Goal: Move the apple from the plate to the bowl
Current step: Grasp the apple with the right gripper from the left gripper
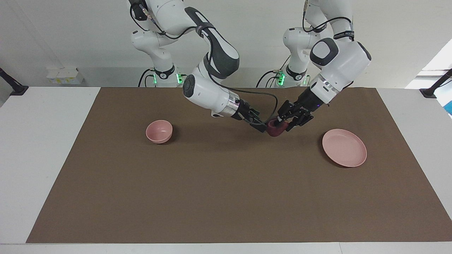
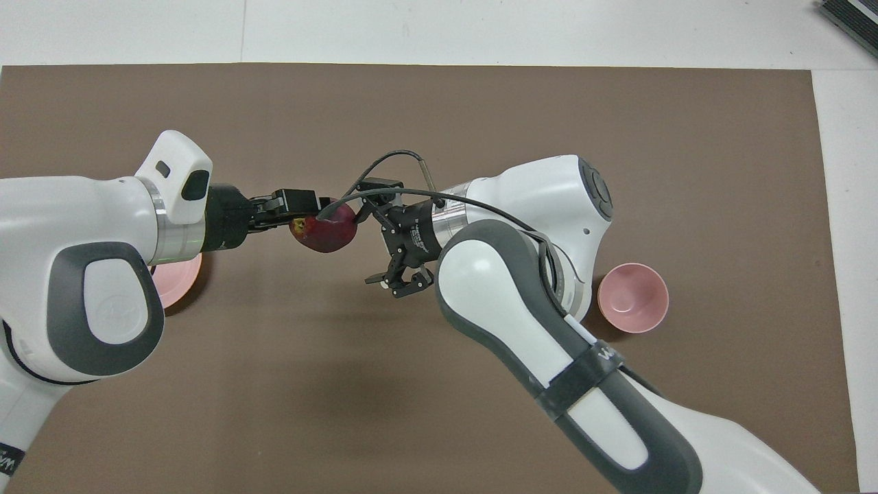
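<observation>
With the apple (image 1: 275, 128) clamped in the left gripper (image 1: 282, 124) above the mat's middle, well inside every edge, the spread-fingered right gripper (image 1: 259, 125) should close squarely before the left releases.

No text, label or number can be read with certainty. Small white lettering is seen on a black band around the left arm (image 1: 343, 34), and a faint embossed emblem on that arm's grey joint cover (image 2: 110, 309), but neither can be made out.
</observation>
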Robot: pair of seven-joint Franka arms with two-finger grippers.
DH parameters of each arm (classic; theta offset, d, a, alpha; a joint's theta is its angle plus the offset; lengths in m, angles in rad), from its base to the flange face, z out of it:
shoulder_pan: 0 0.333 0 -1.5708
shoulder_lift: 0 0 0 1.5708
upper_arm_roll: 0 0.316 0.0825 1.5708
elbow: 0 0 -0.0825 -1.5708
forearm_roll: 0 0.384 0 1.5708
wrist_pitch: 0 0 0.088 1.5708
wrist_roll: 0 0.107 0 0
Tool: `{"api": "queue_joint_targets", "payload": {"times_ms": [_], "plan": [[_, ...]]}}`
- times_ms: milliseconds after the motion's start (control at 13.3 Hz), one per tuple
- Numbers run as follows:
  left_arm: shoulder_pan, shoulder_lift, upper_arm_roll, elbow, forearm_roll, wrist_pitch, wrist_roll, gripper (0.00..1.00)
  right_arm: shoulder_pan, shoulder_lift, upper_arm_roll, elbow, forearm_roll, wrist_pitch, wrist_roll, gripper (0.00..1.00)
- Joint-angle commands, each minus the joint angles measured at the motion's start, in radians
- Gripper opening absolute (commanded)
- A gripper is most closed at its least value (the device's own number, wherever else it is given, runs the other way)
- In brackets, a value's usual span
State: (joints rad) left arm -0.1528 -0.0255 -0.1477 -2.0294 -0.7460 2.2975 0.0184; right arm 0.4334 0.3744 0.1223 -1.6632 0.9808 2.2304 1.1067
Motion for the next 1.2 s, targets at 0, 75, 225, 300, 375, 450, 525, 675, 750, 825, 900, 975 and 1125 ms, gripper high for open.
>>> {"api": "queue_joint_targets", "payload": {"times_ms": [0, 75, 225, 300, 375, 450, 525, 675, 750, 825, 900, 975, 1125], "plan": [[-0.014, -0.019, 0.007, -0.014, -0.012, -0.006, -0.006, 0.00, -0.031, 0.008, 0.007, 0.016, 0.027, 0.017, 0.002, 1.00], [-0.014, -0.021, 0.007, -0.015, -0.009, -0.006, -0.006, 0.00, -0.031, 0.009, 0.007, 0.023, 0.030, 0.021, 0.008, 1.00], [-0.014, -0.022, 0.005, -0.015, -0.009, -0.026, -0.008, 0.00, -0.018, 0.011, 0.007, 0.023, 0.045, 0.070, 0.012, 1.00], [-0.016, -0.025, 0.005, -0.017, -0.009, -0.030, -0.008, 0.00, -0.006, 0.011, 0.007, 0.017, 0.045, 0.102, 0.016, 1.00], [-0.016, -0.025, 0.004, -0.021, -0.009, -0.030, -0.008, 0.00, 0.022, 0.012, 0.007, 0.017, 0.045, 0.138, 0.048, 1.00], [-0.025, -0.028, 0.004, -0.023, -0.009, -0.032, -0.009, 0.00, 0.036, 0.014, 0.007, 0.017, 0.044, 0.178, 0.091, 1.00], [-0.033, -0.030, 0.005, -0.026, -0.009, -0.030, -0.012, 0.00, 0.048, 0.023, 0.007, 0.017, 0.042, 0.202, 0.108, 1.00], [-0.036, -0.031, 0.004, -0.026, -0.009, -0.030, -0.020, 0.00, 0.077, 0.031, 0.007, 0.019, 0.042, 0.212, 0.110, 1.00], [-0.036, -0.031, 0.004, -0.026, -0.009, -0.032, -0.020, 0.00, 0.079, 0.031, 0.007, 0.017, 0.039, 0.213, 0.108, 1.00], [-0.036, -0.031, 0.004, -0.026, -0.009, -0.030, -0.020, 0.00, 0.073, 0.032, 0.007, 0.017, 0.036, 0.210, 0.108, 1.00], [-0.036, -0.031, 0.004, -0.026, -0.009, -0.032, -0.020, 0.00, 0.070, 0.032, 0.007, 0.017, 0.036, 0.207, 0.110, 0.83], [-0.036, -0.031, 0.004, -0.026, -0.009, -0.032, -0.020, 0.00, 0.064, 0.032, 0.007, 0.019, 0.041, 0.203, 0.111, 0.52], [-0.036, -0.031, 0.004, -0.026, -0.009, -0.032, -0.020, 0.00, 0.056, 0.032, 0.007, 0.022, 0.042, 0.190, 0.113, 0.26]]}}
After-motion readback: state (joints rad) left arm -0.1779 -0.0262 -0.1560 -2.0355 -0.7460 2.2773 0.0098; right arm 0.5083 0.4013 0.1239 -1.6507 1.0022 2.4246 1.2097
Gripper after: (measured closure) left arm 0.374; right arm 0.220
